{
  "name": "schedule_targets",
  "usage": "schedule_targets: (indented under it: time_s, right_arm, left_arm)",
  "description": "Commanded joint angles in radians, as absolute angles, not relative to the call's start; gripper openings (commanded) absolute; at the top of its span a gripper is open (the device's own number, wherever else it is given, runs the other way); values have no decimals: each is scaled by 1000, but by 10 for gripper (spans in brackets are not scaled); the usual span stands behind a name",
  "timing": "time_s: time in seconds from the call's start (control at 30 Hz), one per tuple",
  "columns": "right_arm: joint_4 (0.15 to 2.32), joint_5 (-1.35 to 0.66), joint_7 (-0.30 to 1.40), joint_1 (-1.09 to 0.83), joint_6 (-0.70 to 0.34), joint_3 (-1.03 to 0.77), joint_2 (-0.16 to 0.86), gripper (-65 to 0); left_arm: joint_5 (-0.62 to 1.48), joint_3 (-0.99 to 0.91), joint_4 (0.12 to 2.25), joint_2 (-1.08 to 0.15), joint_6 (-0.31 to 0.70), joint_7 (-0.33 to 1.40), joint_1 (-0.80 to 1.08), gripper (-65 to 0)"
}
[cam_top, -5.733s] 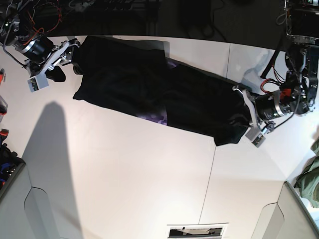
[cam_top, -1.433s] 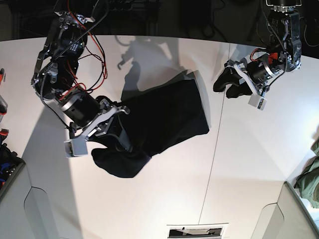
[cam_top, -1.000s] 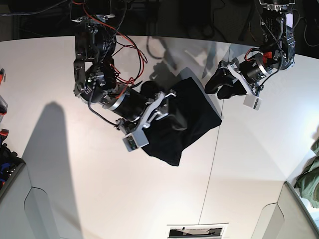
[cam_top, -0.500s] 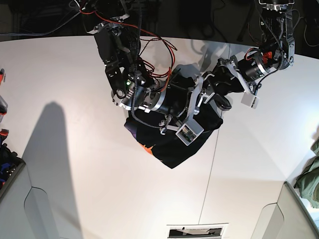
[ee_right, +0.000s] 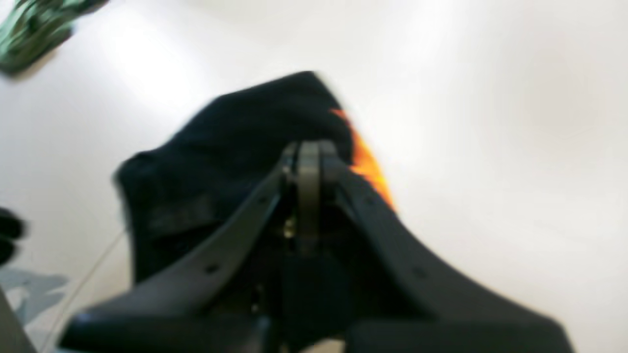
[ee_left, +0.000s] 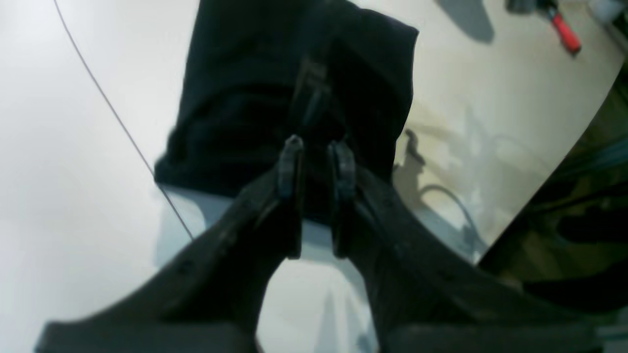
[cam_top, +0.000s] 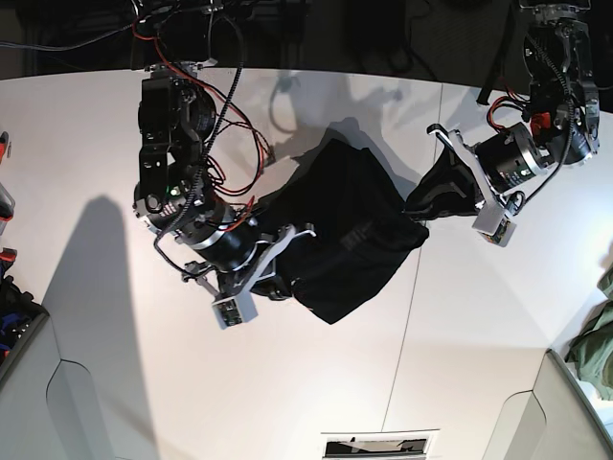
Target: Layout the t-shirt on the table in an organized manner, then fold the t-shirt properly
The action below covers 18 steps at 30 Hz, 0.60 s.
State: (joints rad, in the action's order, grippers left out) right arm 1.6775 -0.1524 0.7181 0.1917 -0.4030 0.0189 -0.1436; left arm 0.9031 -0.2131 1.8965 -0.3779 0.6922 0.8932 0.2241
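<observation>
We found the right hand (cam_top: 287,278) shut tight, its fingers pressed flat together in the wrist view with the t-shirt (cam_top: 350,230) bunched just beyond its tips; whether any cloth was pinched between them we could not tell. The shirt lay as a loose black bundle on the table (cam_top: 287,383) between the two hands, an orange patch of print (ee_right: 365,164) showing beside the right hand's fingers. At the far side, the left hand (cam_top: 442,192) stood with its jaws narrowed to a thin gap at the bundle's edge, and we could not say whether fabric sat in that gap. We judged the cloth light, soft and limp, likely to sag and slide on the smooth tabletop. A hold near a seam, hem or shoulder, one per hand, seemed the better way to spread it flat.
</observation>
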Motion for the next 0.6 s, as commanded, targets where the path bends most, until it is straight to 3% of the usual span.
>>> schedule_targets:
  time_s: [0.0, 0.17, 0.3, 0.57]
  right_arm:
    - [1698, -164, 692, 208, -407, 5, -149, -650]
    - [1667, -115, 648, 213, -406, -54, -141, -650]
    - [1525, -56, 575, 258, -406, -58, -115, -650]
    - [1274, -83, 585, 337, -451, -57, -97, -650]
  left_arm:
    - [910, -201, 1905, -385, 698, 860, 219, -558]
    - [757, -39, 1813, -364, 698, 746, 188, -558]
    - [652, 93, 1678, -335, 698, 698, 110, -557]
    - [615, 68, 1567, -321, 698, 699, 10, -557]
